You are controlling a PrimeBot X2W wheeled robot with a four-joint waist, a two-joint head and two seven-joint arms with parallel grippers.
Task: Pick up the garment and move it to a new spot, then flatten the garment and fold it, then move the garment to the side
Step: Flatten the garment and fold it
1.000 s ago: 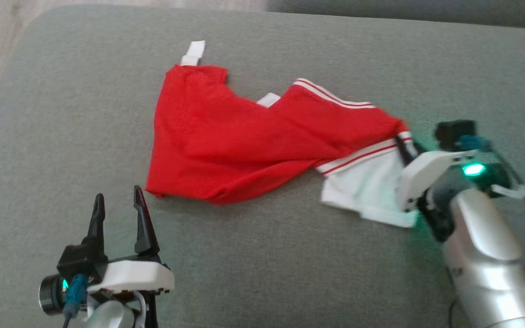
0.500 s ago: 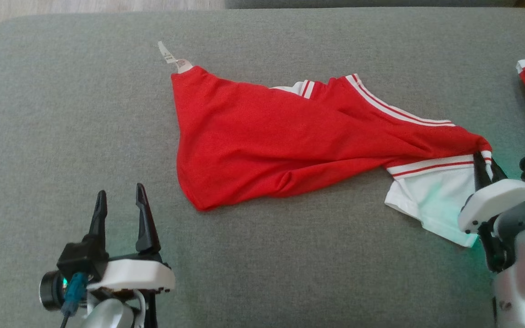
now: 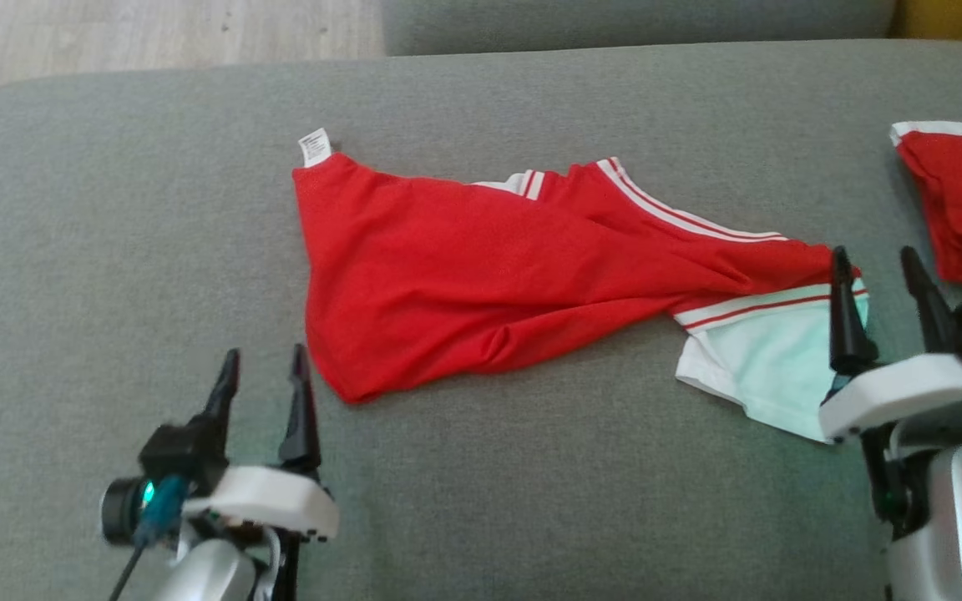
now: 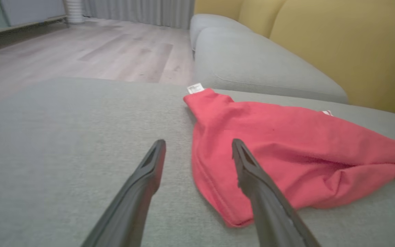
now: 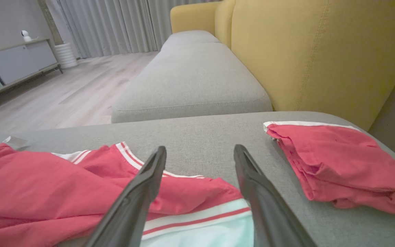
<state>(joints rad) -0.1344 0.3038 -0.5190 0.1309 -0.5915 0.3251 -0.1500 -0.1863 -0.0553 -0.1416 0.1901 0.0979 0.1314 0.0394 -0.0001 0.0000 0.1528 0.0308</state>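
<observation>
The garment (image 3: 481, 267) is red with white stripes and a white sleeve, lying rumpled across the grey cushion (image 3: 113, 250). It also shows in the left wrist view (image 4: 279, 151) and the right wrist view (image 5: 63, 185). My right gripper (image 3: 878, 263) stands open at the garment's right end, its left finger over the striped sleeve edge and nothing between the fingers. In its own view the gripper (image 5: 200, 151) hangs above the sleeve. My left gripper (image 3: 265, 361) is open, just left of the garment's lower red corner, apart from it (image 4: 198, 144).
A second red garment (image 3: 961, 204), folded, lies at the cushion's right edge (image 5: 338, 161). Another grey seat cushion (image 5: 190, 79) and a yellow backrest (image 5: 314, 51) lie beyond. Wooden floor (image 3: 155, 33) shows past the cushion's far left.
The right gripper, shut on the sleeve edge before, has opened and let go of the garment. The head camera has shifted, bringing the folded garment further into view.
</observation>
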